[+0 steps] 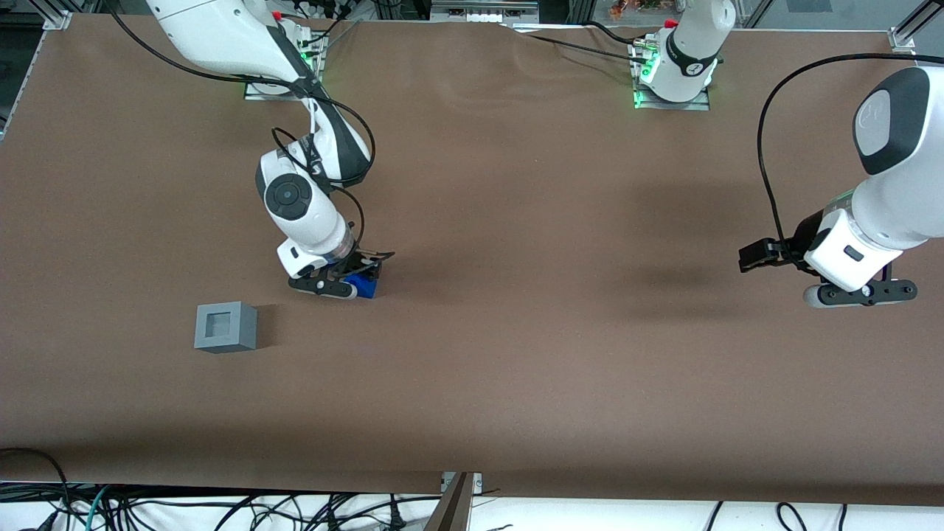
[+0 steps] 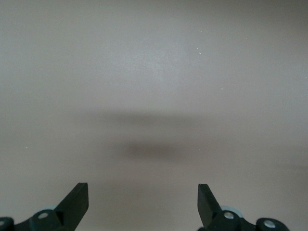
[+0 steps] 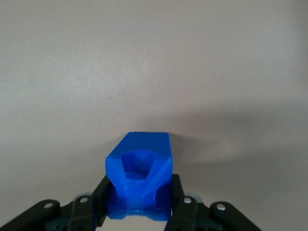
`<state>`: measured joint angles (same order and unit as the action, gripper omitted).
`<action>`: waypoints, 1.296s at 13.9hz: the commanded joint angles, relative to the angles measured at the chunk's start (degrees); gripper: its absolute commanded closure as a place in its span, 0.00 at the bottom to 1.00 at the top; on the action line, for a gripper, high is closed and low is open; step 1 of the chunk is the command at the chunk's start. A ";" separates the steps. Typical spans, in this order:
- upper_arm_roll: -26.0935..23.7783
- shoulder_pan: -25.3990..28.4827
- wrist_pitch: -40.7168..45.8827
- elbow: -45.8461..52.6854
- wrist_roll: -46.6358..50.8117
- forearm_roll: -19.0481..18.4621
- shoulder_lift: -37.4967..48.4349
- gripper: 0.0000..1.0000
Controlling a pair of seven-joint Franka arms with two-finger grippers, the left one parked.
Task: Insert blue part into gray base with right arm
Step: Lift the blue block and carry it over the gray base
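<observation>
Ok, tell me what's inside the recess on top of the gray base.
Nothing shows in it: the gray base has an empty square recess. The blue part sits between the gripper fingers, farther from the camera; its underside is hidden.

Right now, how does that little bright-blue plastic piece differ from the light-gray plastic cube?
The bright-blue plastic piece is smaller and angular; the light-gray plastic cube is larger and plain-sided, with a square recess on top. The blue piece sits clamped between the fingers of the right arm's black gripper; the gray cube stands free on the brown table, nearer the front camera. Both look like plastic.
</observation>
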<state>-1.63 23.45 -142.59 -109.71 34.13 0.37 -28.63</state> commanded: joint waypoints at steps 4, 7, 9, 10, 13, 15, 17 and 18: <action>7.06 -0.33 19.24 11.69 -18.70 0.15 2.97 0.62; 10.86 -3.48 25.41 16.00 -32.50 3.57 2.97 0.62; 10.77 -9.01 27.96 18.29 -41.03 5.95 2.53 0.62; 10.68 -11.12 28.93 19.61 -44.56 6.65 2.27 0.62; 10.68 -14.74 30.53 21.63 -46.26 7.27 0.78 0.62; 10.60 -16.67 30.44 23.48 -46.26 8.76 -1.59 0.62; 10.60 -18.08 30.00 24.98 -46.26 10.26 -4.40 0.62; 10.68 -18.17 29.82 24.98 -46.17 10.44 -4.85 0.62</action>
<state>9.74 6.65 -113.72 -87.96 -11.44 9.17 -30.71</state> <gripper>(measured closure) 0.485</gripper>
